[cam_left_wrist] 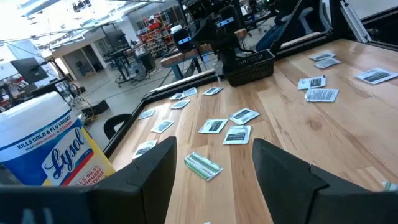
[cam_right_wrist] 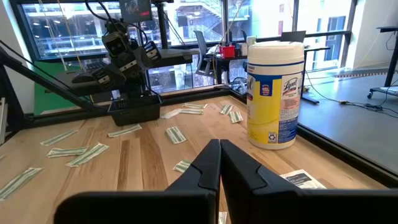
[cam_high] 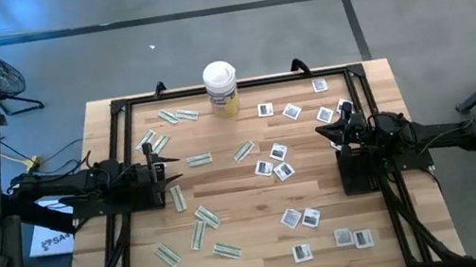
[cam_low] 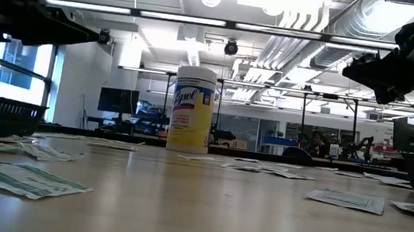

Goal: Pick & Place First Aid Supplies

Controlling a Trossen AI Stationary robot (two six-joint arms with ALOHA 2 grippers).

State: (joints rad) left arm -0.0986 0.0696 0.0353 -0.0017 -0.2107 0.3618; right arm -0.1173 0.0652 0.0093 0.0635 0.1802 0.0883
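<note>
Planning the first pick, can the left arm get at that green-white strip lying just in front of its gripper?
Probably yes. The left gripper hangs open above the table, and the green-white strip lies flat on bare wood ahead of the fingers, apart from other packets. The Lysol canister stands off to one side.

Bright overhead ceiling lights [cam_low: 282, 3] glare; near packets [cam_low: 20, 178] blur; arms silhouette dark against windows.

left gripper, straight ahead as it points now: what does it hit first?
Probably nothing close by; it points across toward the right arm's side, above the green-white strip packet lying on the table. Beyond it lie white square packets. Depth is uncertain.
</note>
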